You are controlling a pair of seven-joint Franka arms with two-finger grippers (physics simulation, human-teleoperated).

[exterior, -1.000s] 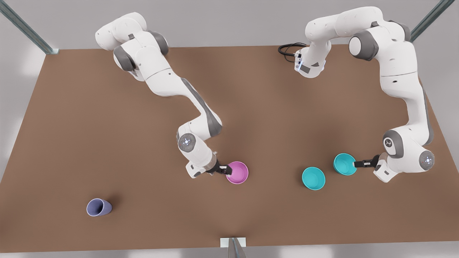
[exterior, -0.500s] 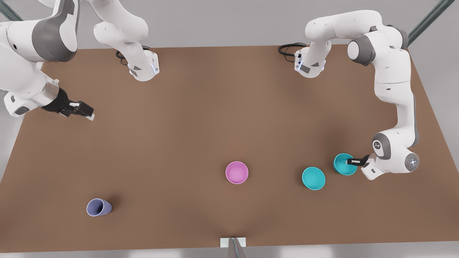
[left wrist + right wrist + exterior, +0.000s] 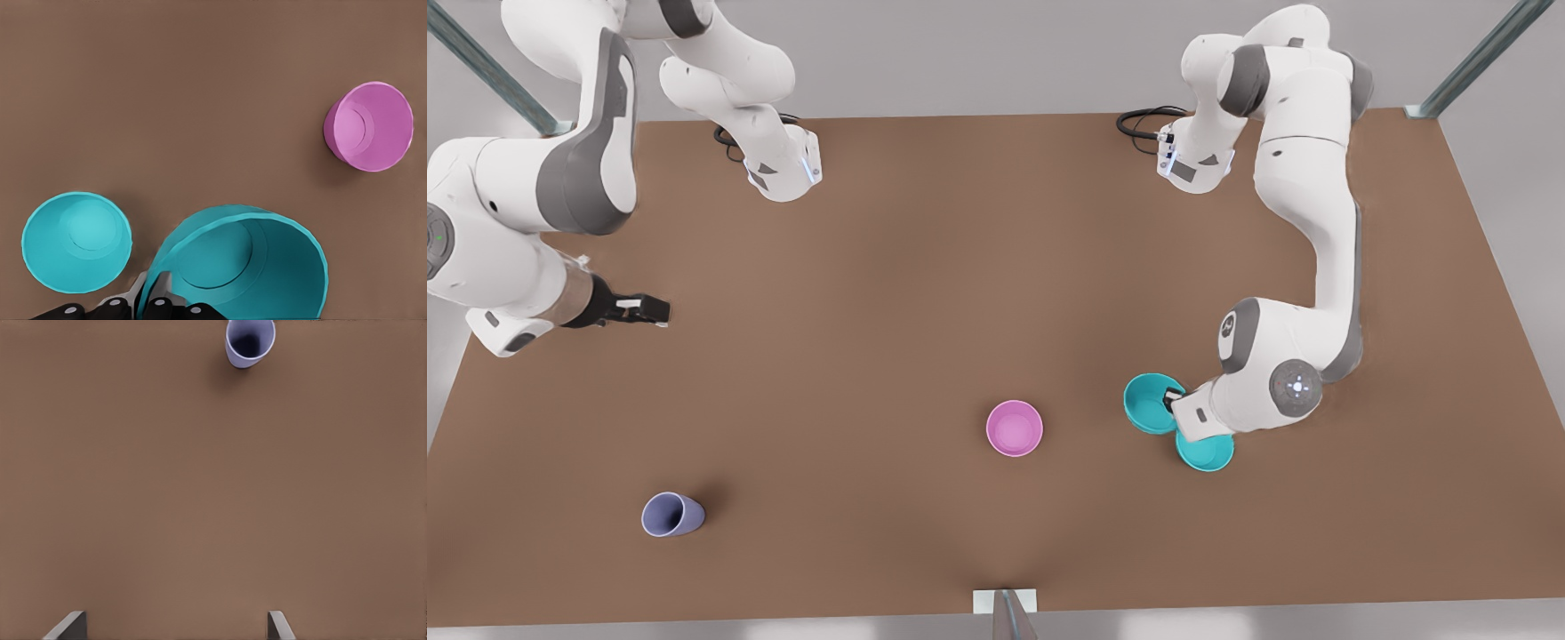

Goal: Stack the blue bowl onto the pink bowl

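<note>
The blue bowl [image 3: 1149,402] hangs tilted just above the table, with my left gripper [image 3: 1170,402] shut on its rim. In the left wrist view the blue bowl [image 3: 247,267] is close up, and my left gripper [image 3: 152,288] pinches its wall. The pink bowl [image 3: 1015,428] stands upright on the table, apart from the blue bowl and toward the front view's left; the left wrist view also shows this pink bowl [image 3: 369,127]. My right gripper [image 3: 654,309] waits open far off at the front view's left, holding nothing.
A second turquoise bowl [image 3: 1209,451] [image 3: 77,241] sits right beside the held one, partly under the left arm. A lavender cup [image 3: 671,514] [image 3: 249,342] stands near the front-left corner. A metal post [image 3: 1005,613] rises at the table's front edge.
The left gripper has carried the blue bowl toward the front view's left, past the second turquoise bowl. The right arm left the pink bowl and pulled back to the far left.
</note>
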